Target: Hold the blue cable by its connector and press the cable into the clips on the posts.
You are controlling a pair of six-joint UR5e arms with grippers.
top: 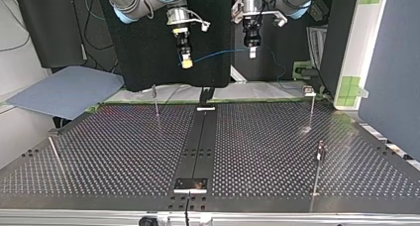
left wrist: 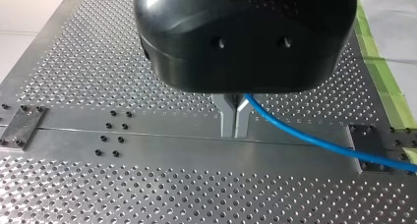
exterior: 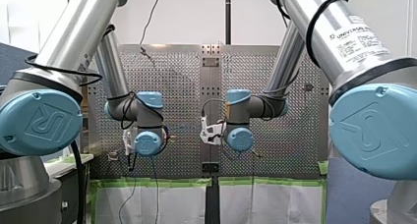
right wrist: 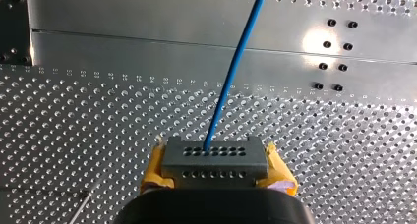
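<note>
My right claw (top: 186,62) holds the connector (right wrist: 215,157) tight. My left claw (left wrist: 235,126) is closed narrow on the cable (left wrist: 305,135). The cable runs between both claws in the upper middle of the top view, apart from the posts (top: 156,101).

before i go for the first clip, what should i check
1. Connector gripped in my right end effector, between its yellow pads: ok.
2. My left end effector shut on the blue cable: ok.
3. Cable span between the two end effectors clear of the table: ok.
4. Cable pressed in at any of the posts: not ok, none yet.
5. Which way the clips open: cannot tell, too small.
</note>
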